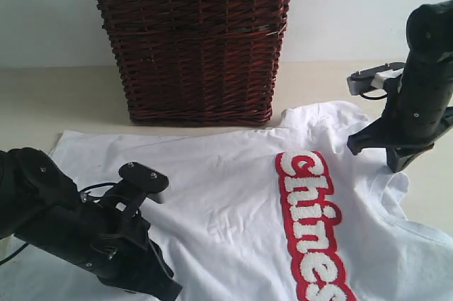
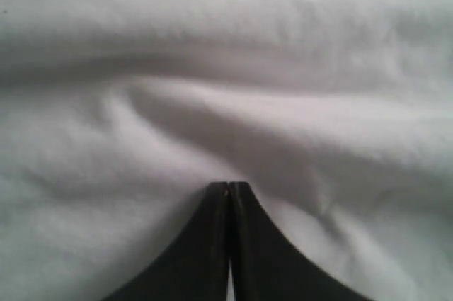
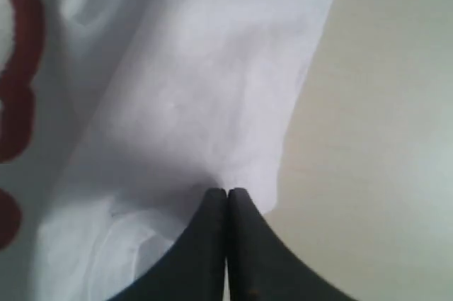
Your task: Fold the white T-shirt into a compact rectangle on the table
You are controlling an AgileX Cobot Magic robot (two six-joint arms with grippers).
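Two grippers: both show black fingertips pressed together, with no gap between them.
White T-shirt (image 1: 226, 195): spread face up across the near part of the worktop (image 1: 56, 95), with the red-outlined lettering (image 1: 308, 223) toward the right edge; not yet folded.
Left gripper (image 2: 228, 186): low over the shirt body toward the near left corner, tips touching rumpled cloth. Whether any cloth is nipped between them cannot be told.
Right gripper (image 3: 226, 191): toward the right edge of the worktop, tips at the very border of the shirt where cloth meets bare surface. A small pucker gathers there, so it may be pinching the edge, but that is not certain.
Wicker basket (image 1: 198, 46): stands at the far edge, just behind the shirt.
Step in hand, as judged: taking hold of the cloth for a first fold.
Doing it well: make sure each gripper has a firm bite before lifting. Raise both together and only slightly, carry the cloth over evenly so the edge lands straight, and keep clear of the basket.
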